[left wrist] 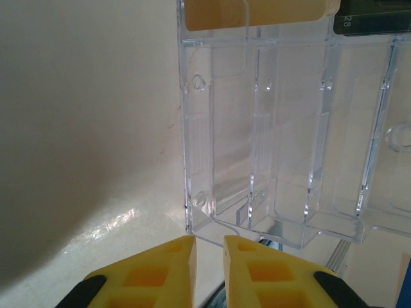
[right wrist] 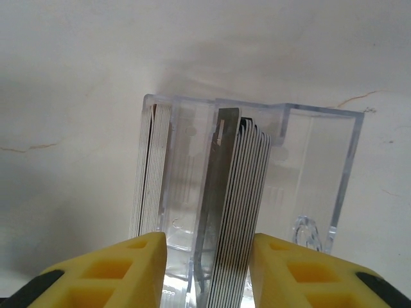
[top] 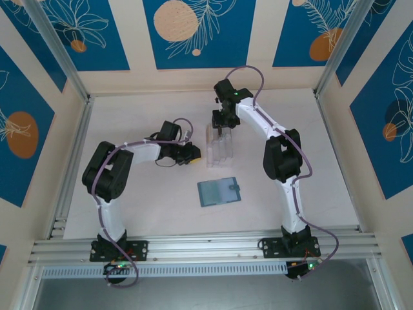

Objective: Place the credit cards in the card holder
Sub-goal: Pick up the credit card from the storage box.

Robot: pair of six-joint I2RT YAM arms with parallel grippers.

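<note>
Task being judged as barely begun: no card being seen in card holder. Holder lying flat on table, near side of clear rack, apart from both grippers. Credit cards standing on edge in rack slots, in two packs. Right gripper being presented open, astride one pack; pad contact not being shown clearly. Left gripper being presented almost closed, slim gap, nothing between fingers, just beside rack edge. Remaining, by judgement: every card to be pulled, carried, slid into pockets.

Robot lab cell — aluminium frame, patterned panels
</note>
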